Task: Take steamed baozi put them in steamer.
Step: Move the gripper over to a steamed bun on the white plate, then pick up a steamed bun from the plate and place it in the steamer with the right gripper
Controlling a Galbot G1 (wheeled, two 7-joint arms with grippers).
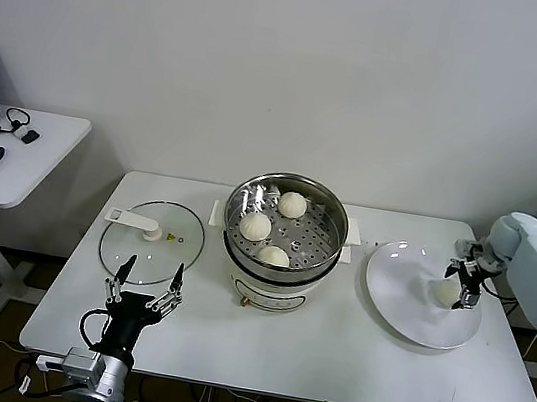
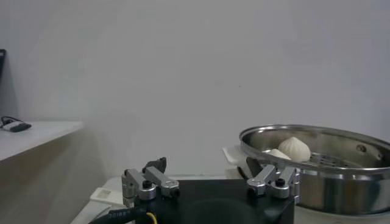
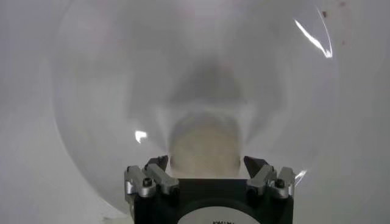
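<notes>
Baozi (image 1: 448,291), the last one, sits on the plate (image 1: 403,312) at right of frame, between the right gripper's (image 1: 462,287) spread fingers, ungrasped. Three lie in the steamer (image 1: 285,226). Risk: soft dough squashing or slipping. Left gripper (image 1: 145,284) idle, released, lower left.

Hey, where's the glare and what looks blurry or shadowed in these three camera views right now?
Head view: even light, soft sheen on the steamer rim and the glass lid. Left wrist view: the left gripper in front is dim, the steamer wall shines. Right wrist view: the baozi between the right gripper's fingers looks soft and unfocused, shadowed above; bright glints streak the plate.
</notes>
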